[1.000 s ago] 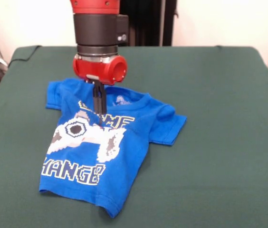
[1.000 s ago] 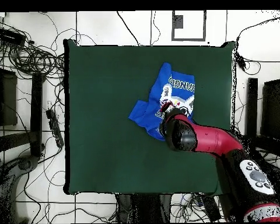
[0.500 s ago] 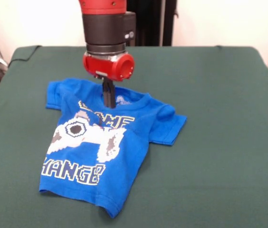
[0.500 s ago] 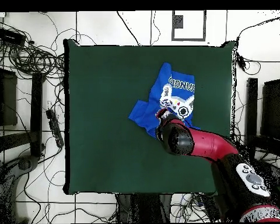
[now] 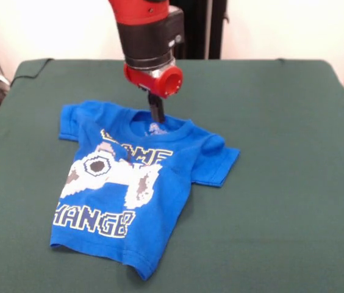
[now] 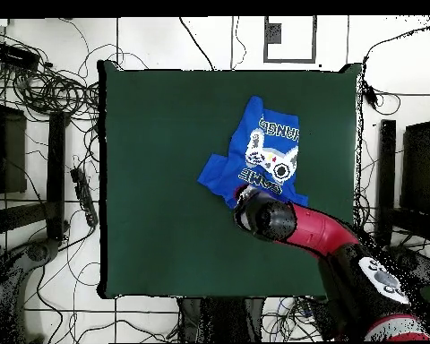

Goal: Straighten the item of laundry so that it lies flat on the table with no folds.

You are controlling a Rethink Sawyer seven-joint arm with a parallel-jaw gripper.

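While the small bright blue short-sleeved printed T-shirt (image 5: 132, 183) is being displayed print-up on the large dark green felt-covered table (image 5: 282, 183), left of centre in the front view, it is being kept uneven by a tucked side and bunched sleeve. The black gripper (image 5: 155, 110) is being held over the collar; its jaws are closed. Flattening is being judged partly done.

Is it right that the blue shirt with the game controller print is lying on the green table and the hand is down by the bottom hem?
Not quite. The front view shows the hand at the collar, not the bottom hem. The rest holds: the blue shirt with the game controller print lies on the green table.
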